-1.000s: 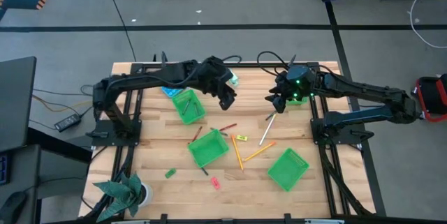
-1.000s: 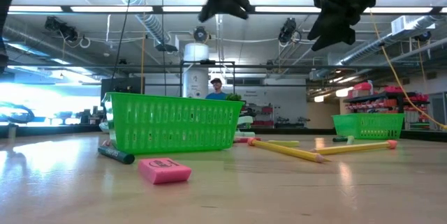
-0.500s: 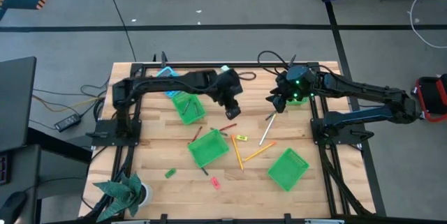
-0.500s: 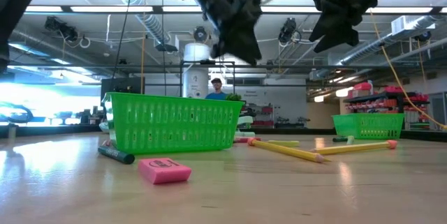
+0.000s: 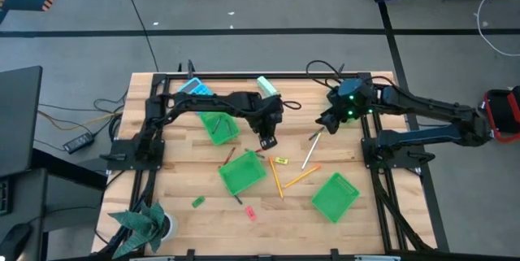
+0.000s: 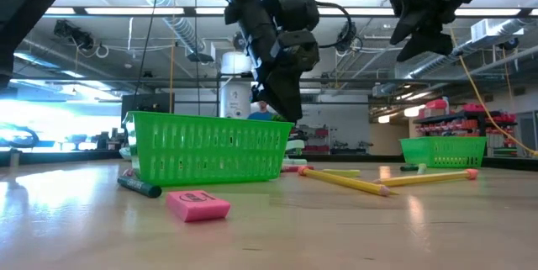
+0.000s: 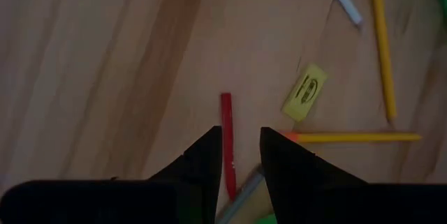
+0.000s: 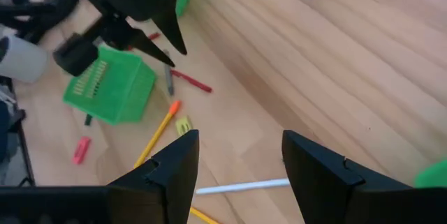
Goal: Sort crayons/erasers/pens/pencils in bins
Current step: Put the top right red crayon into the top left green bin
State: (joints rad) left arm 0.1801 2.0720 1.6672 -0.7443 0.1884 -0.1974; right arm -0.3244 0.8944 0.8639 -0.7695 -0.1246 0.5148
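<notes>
Nearest lies a pink eraser [image 6: 197, 205], its stamped oval unreadable. My left tool [image 7: 241, 147] hangs partly open, empty, over a slim red crayon [image 7: 227, 140] on the wood-plank bench [image 5: 179, 180]. Farther right, my right tool [image 8: 237, 158] is half open, empty.

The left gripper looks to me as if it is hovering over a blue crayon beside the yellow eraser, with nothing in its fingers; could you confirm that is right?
Not quite: the crayon is red, not blue, as the left wrist view shows. The rest holds: the left gripper hovers over it, beside the yellow eraser, with nothing between its fingers.
</notes>
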